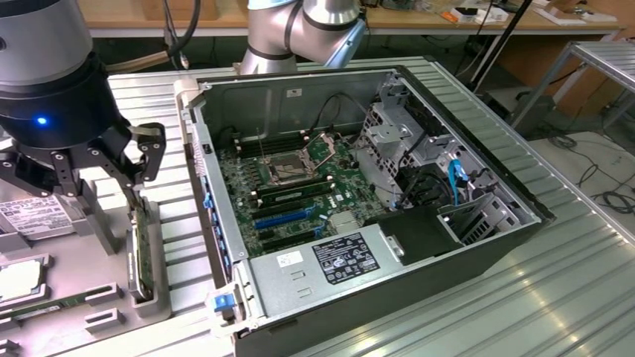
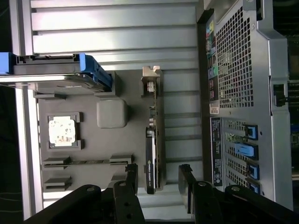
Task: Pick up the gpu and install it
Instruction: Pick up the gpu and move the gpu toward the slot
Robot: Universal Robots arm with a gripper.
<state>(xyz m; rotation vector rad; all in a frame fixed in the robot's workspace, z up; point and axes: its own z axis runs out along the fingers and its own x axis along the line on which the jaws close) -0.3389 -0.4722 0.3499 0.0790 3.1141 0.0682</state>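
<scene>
Ribbed metal table [image 1: 555, 282] carries open PC case [image 1: 397, 186]. Beside case: grey tray [image 2: 93, 144] w/ gpu [image 1: 142, 245] on edge, gripper [image 1: 109, 175] spread wide over it, nothing held. Wooden bench [image 1: 417, 24] behind case.

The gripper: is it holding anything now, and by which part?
Nothing is held. The open gripper has a finger on each side of the gpu, which stands on edge in the gray tray, untouched.

The card [image 2: 150, 158] is showing a black face on a green edge against the plain grey tray [image 2: 98, 149], and the jaws are showing black. The ribbed surface [image 1: 555, 282] is gleaming in silver stripes. The computer case [image 1: 427, 294] is showing black outer walls, a green main board [image 1: 337, 167] and blue clips [image 2: 243, 150], while a blue light [image 1: 41, 120] is glowing on the black wrist [image 1: 70, 97].
</scene>
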